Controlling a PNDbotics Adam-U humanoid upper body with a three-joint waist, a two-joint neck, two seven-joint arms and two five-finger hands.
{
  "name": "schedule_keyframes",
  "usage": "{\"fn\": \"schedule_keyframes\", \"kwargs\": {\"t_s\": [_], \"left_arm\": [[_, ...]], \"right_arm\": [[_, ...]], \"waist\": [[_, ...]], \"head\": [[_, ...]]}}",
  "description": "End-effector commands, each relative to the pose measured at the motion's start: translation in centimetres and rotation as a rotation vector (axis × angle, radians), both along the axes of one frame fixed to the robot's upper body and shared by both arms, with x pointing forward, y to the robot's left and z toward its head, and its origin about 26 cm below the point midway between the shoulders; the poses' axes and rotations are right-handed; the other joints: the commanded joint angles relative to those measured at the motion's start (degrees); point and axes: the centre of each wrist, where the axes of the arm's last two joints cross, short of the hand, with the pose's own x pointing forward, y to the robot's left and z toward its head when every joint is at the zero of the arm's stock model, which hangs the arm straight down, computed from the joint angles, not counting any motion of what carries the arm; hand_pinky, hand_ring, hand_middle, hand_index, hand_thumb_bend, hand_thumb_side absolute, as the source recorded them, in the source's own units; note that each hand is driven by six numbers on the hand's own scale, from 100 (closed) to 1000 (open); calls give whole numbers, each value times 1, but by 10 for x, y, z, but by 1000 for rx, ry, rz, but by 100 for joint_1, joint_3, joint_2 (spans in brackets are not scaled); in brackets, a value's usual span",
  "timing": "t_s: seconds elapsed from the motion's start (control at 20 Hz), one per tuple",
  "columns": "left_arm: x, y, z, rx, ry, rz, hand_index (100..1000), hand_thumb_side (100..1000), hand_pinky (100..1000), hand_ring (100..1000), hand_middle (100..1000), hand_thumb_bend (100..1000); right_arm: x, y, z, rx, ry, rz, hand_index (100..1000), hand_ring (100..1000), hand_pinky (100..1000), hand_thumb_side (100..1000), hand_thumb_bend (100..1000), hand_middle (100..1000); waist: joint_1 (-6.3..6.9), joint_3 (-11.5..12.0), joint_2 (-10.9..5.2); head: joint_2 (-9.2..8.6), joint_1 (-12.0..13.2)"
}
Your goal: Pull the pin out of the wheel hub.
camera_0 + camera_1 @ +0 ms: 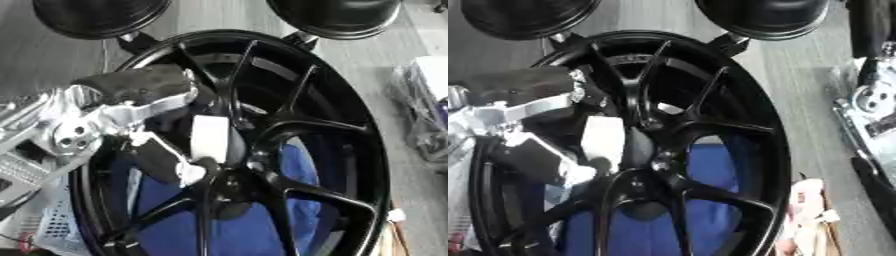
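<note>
At the centre of the black wheel (262,145), the pale pin (210,137) is gripped by the curled fingers of the left hand (144,115). It should be drawn straight out along the hub axis, without twisting.

Both views come from the robot's head, looking steeply down and sitting really close to a black wheel (254,140) that fills most of each picture. They share nearly everything: the hub (636,150), the spokes, the blue surface (236,225) under the rim and the two dark round shapes along the top edge. The right eye view sits a bit further right, so the wheel slides left and a silver-and-black arm (868,110) shows at its right edge.
</note>
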Motion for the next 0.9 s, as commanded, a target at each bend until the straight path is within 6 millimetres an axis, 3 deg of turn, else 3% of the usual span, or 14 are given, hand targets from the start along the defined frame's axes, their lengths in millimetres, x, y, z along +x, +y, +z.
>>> {"fn": "schedule_keyframes", "kwargs": {"t_s": [0.05, 0.45, 0.9], "left_arm": [[0, 5, 13, -14, 34, 67, 527, 190, 704, 462, 315, 119], [1, 10, 25, -145, -32, 36, 421, 193, 649, 405, 243, 100], [5, 27, 44, -235, -105, 15, 398, 199, 643, 390, 223, 100]], "right_arm": [[-3, -2, 8, 21, -12, -75, 591, 609, 513, 703, 100, 608], [-3, -3, 8, 20, -14, -79, 593, 610, 516, 706, 100, 610], [-4, -4, 8, 14, -20, -85, 594, 611, 518, 717, 100, 611]], "waist": [[-2, 6, -114], [-2, 28, -129], [19, 93, -153]], "head": [[-69, 5], [-78, -19], [-74, -82]]}}
